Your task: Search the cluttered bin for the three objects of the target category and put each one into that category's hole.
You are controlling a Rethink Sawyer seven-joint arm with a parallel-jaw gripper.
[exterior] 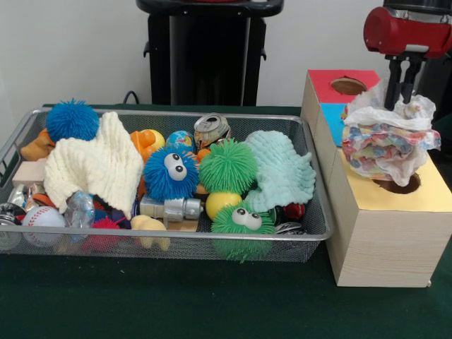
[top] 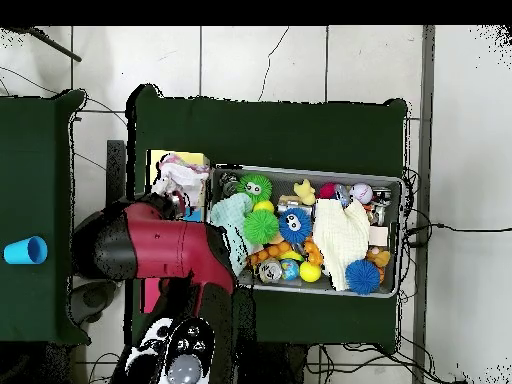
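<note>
My gripper [exterior: 403, 90] hangs at the right, shut on the top of a whitish see-through wrapper [exterior: 390, 140] with pastel patches. The wrapper hangs just above the round dark hole [exterior: 400, 186] in the yellow face [exterior: 431, 192] of the pale wooden box and hides part of it. In the overhead view the wrapper [top: 180, 177] lies over the box's yellow end [top: 158, 160], past my red arm [top: 150, 245]. The wire mesh bin [exterior: 176, 114] stands left of the box, full of toys. I cannot pick out the polka-dot or the shiny printed wrapper in the clutter.
In the bin lie a cream knitted cloth [exterior: 95, 166], a mint knitted cloth [exterior: 282, 169], blue [exterior: 170, 173] and green [exterior: 227, 167] spiky balls, a crushed can [exterior: 212, 129] and a baseball [exterior: 42, 217]. The box's red face [exterior: 332, 76] has its own hole [exterior: 348, 86]; a blue face [exterior: 332, 120] lies beside it.
</note>
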